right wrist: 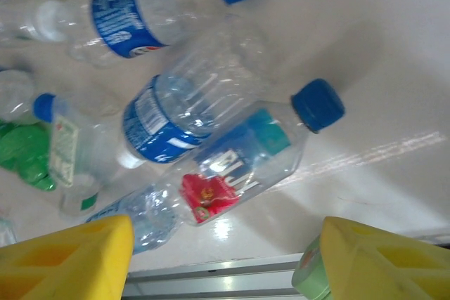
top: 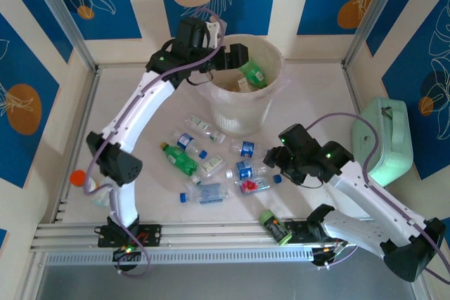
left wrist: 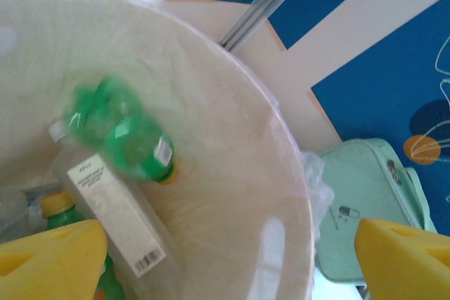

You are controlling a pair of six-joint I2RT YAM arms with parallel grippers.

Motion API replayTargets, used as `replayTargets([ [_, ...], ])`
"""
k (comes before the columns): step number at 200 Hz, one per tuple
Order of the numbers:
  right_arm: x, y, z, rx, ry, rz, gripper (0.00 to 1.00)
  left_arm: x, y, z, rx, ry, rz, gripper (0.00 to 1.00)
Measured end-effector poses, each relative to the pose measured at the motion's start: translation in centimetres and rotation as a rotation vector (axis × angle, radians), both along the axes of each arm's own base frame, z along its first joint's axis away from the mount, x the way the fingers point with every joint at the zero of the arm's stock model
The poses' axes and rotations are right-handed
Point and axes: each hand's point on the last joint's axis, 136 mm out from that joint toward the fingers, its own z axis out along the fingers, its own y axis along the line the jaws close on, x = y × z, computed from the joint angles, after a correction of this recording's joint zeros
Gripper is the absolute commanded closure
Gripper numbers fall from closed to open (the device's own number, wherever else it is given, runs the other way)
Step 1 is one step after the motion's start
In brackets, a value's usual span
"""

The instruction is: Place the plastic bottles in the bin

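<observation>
Yellow fingertips (left wrist: 49,258) of the left jaws sit at 7 and 5 o'clock of the left wrist view, spread wide with nothing between them. Below them opens the cream-white bin (left wrist: 232,145). Inside it a green bottle (left wrist: 126,138) shows blurred, with its yellow cap toward the wall at 5 o'clock, touched by neither fingertip. Just beside it lies a clear white-labelled bottle (left wrist: 112,209), and a second yellow-capped green bottle (left wrist: 60,209) is at 8 o'clock. Outside the rim at 4 o'clock stands the mint-green case (left wrist: 365,187).

From above, the left jaws hang over the bin (top: 242,114), which stands at 12 o'clock on the worktop (top: 316,96).

The right jaws are also parted, about half wide and gripping nothing, their yellow fingertips (right wrist: 63,258) low in the right wrist view. Between and beyond them lies a clear blue-capped bottle with a red and teal label (right wrist: 239,166), flat on the worktop. A blue-labelled bottle (right wrist: 176,117) touches it at 11 o'clock, and another blue-labelled one (right wrist: 133,12) lies further on.

The rest of the loose bottles are scattered flat at the worktop's centre, among them a green one (top: 179,159). A dark-labelled bottle (top: 275,228) lies at 6 o'clock against the rail (top: 211,230).
</observation>
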Motion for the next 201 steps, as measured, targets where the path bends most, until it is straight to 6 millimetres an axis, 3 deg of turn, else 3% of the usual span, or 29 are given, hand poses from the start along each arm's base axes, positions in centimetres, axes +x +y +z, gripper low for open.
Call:
replayTargets([
  [33,-0.2,-0.5,-2.1,0.003,0.084,-0.073,0.29,-5.6,3.6,0.0,-0.034,-0.019,0.005,0.10],
  [53,-0.5,-0.2,-3.2,0.006,0.125,-0.095,0.28,-9.3,6.1,-0.9,-0.059,-0.028,0.011,0.11],
  [98,-1.9,0.7,-5.4,0.015,0.197,-0.116,0.24,-14.8,9.8,-7.0,-0.056,0.040,0.029,0.10],
  [145,-2.1,1.4,-7.4,0.041,0.238,-0.171,0.22,-16.9,11.1,-12.1,-0.068,0.148,0.062,0.13],
  [180,-1.6,2.1,-8.3,0.067,0.253,-0.204,0.18,-17.0,11.1,-13.9,-0.098,0.204,0.085,0.15],
  [201,-1.0,2.4,-8.5,0.082,0.249,-0.215,0.17,-17.0,10.9,-13.9,-0.112,0.211,0.087,0.15],
])
